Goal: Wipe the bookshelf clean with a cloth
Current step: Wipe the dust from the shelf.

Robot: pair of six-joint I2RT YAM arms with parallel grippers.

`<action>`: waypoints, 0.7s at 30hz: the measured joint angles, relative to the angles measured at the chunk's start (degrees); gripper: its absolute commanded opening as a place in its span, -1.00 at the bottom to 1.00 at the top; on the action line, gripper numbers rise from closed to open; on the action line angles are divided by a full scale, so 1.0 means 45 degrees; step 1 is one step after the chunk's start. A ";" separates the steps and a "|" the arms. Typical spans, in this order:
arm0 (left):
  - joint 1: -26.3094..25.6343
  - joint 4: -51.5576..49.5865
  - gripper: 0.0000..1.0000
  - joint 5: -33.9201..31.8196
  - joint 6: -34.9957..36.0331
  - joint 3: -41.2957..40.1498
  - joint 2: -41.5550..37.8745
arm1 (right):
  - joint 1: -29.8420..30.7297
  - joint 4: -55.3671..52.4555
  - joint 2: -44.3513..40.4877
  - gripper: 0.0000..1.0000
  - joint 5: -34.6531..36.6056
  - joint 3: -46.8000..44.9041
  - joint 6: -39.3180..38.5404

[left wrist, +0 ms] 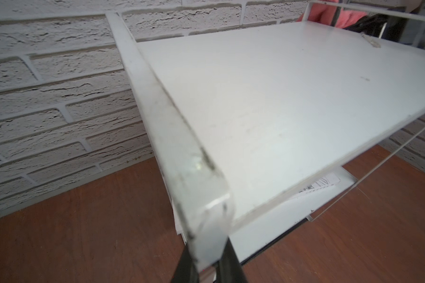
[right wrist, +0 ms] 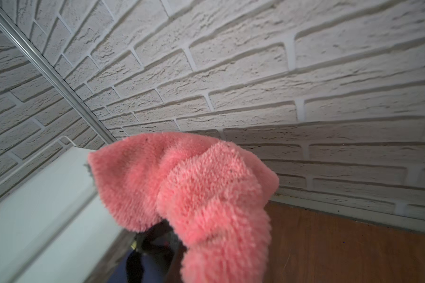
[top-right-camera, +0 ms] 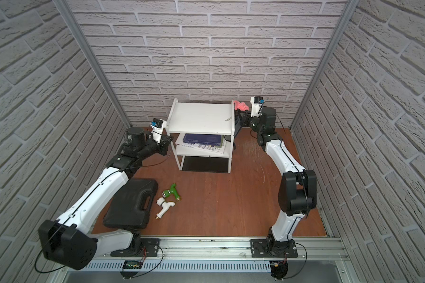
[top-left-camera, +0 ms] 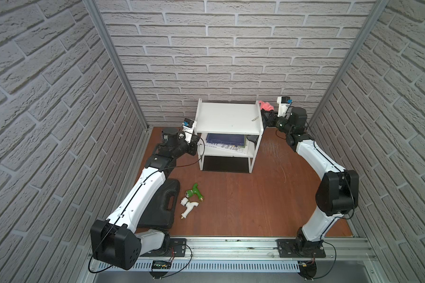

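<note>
Step in hand, prob.: get the cloth (right wrist: pixel 194 191) onto the top board & start the sweep.

Right jaws are clamped on the cloth, pink side out, w/ the bulk bunched over the tips. It hangs just beside the bookshelf (top-left-camera: pixel 227 117), off the board's far corner. Can't tell if it brushes the side rail. Left jaws are narrow, pinching the white frame post at the opposite near corner.

To do it well:
- Lift the cloth over the raised rail first, b/c a low entry would snag it.
- Set it down flat, not as a wad, for more contact.
- Use light pressure & drag from the right jaws toward the left jaws in overlapping passes.
- Start w/ the grey scrap (top-left-camera: pixel 255 119) near the right jaws, then the dark speck (top-left-camera: pixel 232 126) further toward the left jaws.
- Left grip must be firm, since the shelf looks light & could skid on the counter (top-left-camera: pixel 231 196).
</note>
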 measured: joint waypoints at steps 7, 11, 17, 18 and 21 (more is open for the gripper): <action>0.0000 -0.0044 -1.00 -0.0005 -0.0087 0.0019 0.0000 | -0.0068 -0.0636 0.0427 -0.95 -0.0733 -0.1996 -0.0131; -0.0010 0.0015 -1.00 -0.0151 -0.0369 -0.0053 -0.0058 | -0.0063 -0.1205 -0.0874 -0.95 -0.1166 -0.3400 -0.0427; -0.0248 0.0427 -1.00 -0.0719 -0.0748 -0.0418 -0.0267 | -0.0015 -0.1549 -0.4260 -0.95 -0.2409 -0.6285 -0.0573; -0.0272 0.0432 -1.00 -0.0777 -0.0787 -0.0418 -0.0272 | 0.0005 -0.1608 -0.4561 -0.95 -0.2579 -0.6538 -0.0568; -0.0291 0.0437 -1.00 -0.0831 -0.0806 -0.0418 -0.0272 | 0.0121 -0.1778 -0.4498 -0.95 -0.2895 -0.6455 -0.0495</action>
